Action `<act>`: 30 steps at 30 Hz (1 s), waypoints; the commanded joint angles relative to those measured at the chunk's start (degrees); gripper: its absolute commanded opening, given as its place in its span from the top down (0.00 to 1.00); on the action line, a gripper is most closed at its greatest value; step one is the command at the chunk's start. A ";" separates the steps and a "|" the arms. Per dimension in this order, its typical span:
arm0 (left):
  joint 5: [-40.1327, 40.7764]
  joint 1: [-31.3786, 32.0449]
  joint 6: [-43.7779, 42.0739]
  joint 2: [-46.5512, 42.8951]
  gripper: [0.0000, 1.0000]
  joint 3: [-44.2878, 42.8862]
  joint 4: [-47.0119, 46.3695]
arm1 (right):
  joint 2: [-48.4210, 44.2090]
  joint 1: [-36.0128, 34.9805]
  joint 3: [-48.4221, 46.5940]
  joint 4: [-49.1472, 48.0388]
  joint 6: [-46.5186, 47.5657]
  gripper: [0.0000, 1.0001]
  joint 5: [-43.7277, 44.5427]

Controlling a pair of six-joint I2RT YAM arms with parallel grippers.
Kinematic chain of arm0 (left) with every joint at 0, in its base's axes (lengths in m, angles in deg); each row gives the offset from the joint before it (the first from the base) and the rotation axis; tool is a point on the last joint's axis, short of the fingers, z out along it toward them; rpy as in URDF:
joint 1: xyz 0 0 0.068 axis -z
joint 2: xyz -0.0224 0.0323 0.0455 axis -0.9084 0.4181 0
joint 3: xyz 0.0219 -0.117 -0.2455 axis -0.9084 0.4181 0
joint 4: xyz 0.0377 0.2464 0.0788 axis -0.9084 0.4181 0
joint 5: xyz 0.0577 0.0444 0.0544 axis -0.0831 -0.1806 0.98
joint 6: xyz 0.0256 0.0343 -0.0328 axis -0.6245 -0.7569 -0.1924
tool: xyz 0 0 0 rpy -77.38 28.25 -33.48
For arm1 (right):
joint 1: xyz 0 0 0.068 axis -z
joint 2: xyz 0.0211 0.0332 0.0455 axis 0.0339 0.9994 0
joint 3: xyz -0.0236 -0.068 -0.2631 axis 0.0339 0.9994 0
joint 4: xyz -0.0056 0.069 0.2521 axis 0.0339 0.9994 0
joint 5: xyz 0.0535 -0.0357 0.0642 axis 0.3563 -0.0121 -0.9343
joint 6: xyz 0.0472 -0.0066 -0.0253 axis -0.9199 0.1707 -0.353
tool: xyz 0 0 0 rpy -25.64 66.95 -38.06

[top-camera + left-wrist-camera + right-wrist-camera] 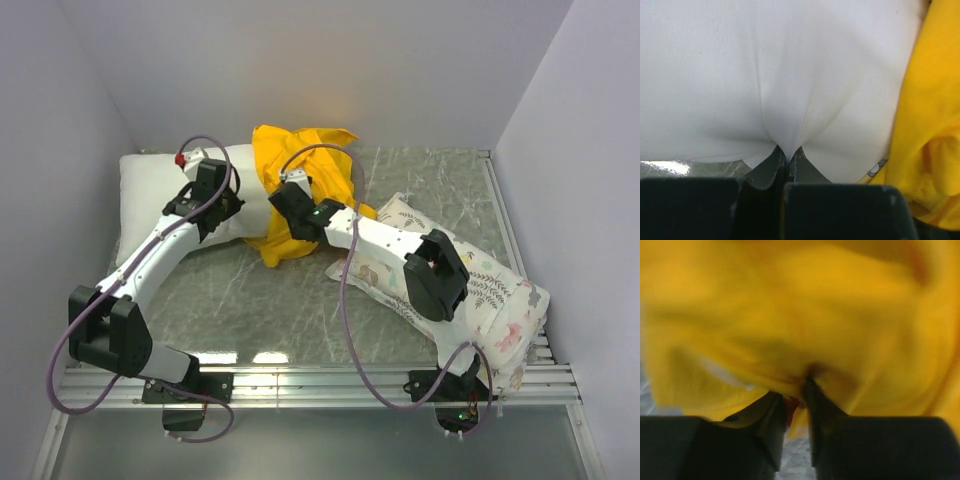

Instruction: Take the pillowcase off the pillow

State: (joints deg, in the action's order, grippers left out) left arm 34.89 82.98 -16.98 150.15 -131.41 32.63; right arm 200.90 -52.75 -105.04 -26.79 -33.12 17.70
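Note:
The plain white pillow (160, 190) lies at the back left, its right end still inside the yellow pillowcase (300, 165), which is bunched up at the back centre. My left gripper (228, 208) is shut on a pinch of the white pillow's fabric (785, 100); the yellow pillowcase (930, 150) shows at the right of the left wrist view. My right gripper (285, 205) is closing on a fold of the yellow pillowcase (800, 315), which fills the blurred right wrist view.
A white pillow printed with small pastel figures (480, 290) lies at the right under the right arm. Side walls stand close on the left and right. A metal rail (320, 378) runs along the near edge.

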 commanded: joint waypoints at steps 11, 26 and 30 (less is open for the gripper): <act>-10.86 -24.78 -6.40 -11.68 1.00 -6.74 3.30 | -17.43 16.51 10.34 0.39 1.44 1.00 5.75; -21.05 -29.48 -6.57 -14.93 0.99 4.94 -0.73 | -20.25 24.18 16.85 -4.70 0.22 0.96 -7.51; -20.45 -26.14 -5.87 -18.01 0.99 11.44 -1.43 | -22.53 21.55 16.94 -4.36 0.74 0.61 -7.70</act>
State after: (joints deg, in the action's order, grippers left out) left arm 4.64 57.84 -20.94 135.57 -122.56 35.10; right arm 183.31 -32.73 -88.21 -33.05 -35.15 0.61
